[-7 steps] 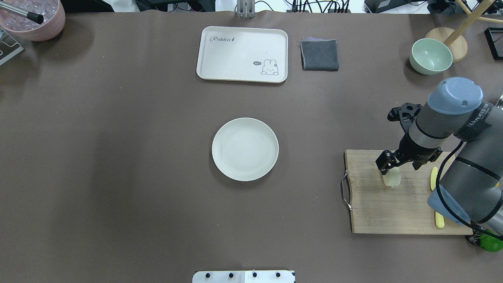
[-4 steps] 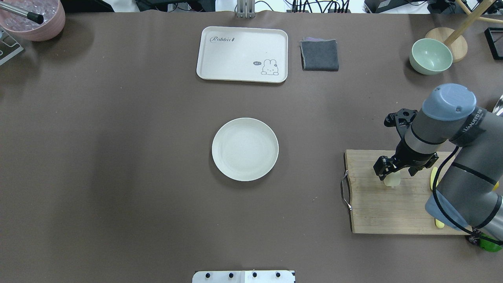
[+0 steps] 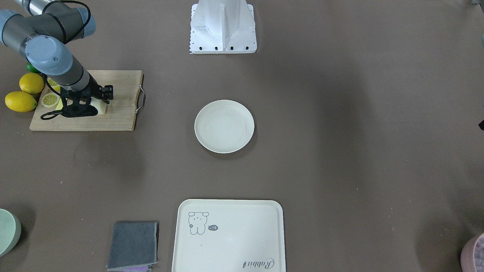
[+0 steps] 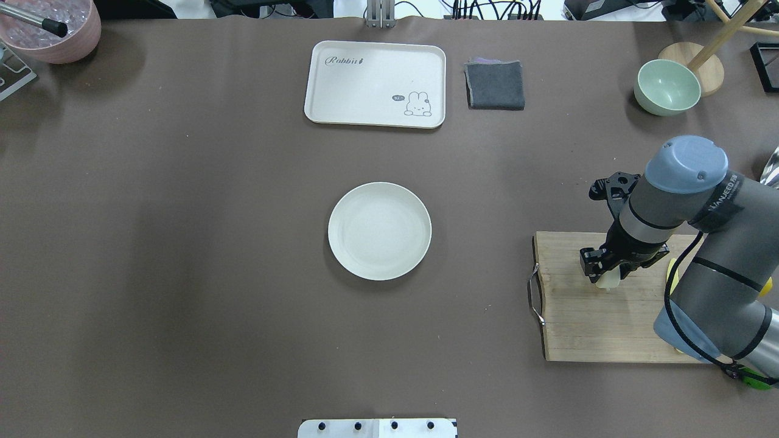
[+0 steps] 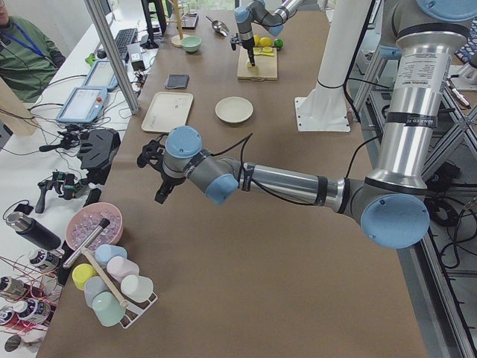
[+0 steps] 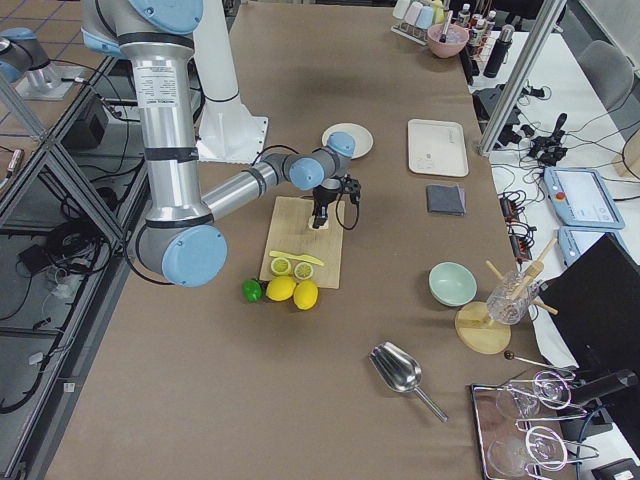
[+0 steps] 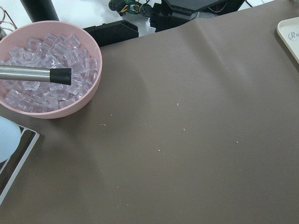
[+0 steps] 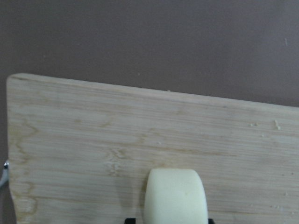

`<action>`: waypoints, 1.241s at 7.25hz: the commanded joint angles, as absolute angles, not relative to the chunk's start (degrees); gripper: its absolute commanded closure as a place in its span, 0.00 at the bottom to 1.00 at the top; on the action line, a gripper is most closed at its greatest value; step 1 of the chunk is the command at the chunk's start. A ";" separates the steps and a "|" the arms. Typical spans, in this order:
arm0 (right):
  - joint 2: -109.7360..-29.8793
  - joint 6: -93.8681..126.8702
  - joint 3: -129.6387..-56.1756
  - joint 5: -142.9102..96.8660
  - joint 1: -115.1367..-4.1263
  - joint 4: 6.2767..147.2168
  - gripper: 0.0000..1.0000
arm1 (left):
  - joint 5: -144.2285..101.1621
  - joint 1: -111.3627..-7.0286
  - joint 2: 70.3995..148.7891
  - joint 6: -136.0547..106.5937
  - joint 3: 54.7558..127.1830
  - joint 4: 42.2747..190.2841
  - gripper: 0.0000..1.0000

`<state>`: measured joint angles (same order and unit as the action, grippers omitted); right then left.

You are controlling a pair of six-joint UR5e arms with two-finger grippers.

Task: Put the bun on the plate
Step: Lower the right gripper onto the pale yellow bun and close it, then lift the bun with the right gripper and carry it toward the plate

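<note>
Looks like a robotics lab rather than a real kitchen. Grey-and-blue robot arms [image 5: 283, 183] beside a white pedestal [image 5: 324, 104], reaching over a long surface [image 4: 182, 243] covered in brown sheet. Aluminium posts [image 5: 112, 52] along one edge, then control tablets [image 5: 82, 104], loose cables [image 4: 493, 8] and a person [image 5: 19, 56] at the side bench. Dressed with kitchen props only: cutting board [image 4: 584, 328], lemons [image 3: 20, 101], tray [image 4: 374, 82], pink bowl of ice [image 7: 46, 70], rack of cups [image 5: 123, 268].
</note>
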<state>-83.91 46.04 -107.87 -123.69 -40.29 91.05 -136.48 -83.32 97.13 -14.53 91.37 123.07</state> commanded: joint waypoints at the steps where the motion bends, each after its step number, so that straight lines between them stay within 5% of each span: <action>1: -83.67 45.62 -108.45 -123.49 -40.25 91.05 1.00 | -135.88 -83.32 95.72 -14.50 91.67 123.92 0.02; 4: -81.49 45.35 -111.70 -123.31 -44.55 91.14 1.00 | -136.49 -83.32 95.18 -14.59 91.67 124.01 0.02; 9: -62.26 46.06 -109.61 -123.05 -44.48 91.05 1.00 | -137.72 -83.32 94.14 -14.68 93.16 124.28 0.02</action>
<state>-66.96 46.07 -110.52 -123.15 -45.52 91.09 -137.49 -83.27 94.93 -14.61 92.39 124.05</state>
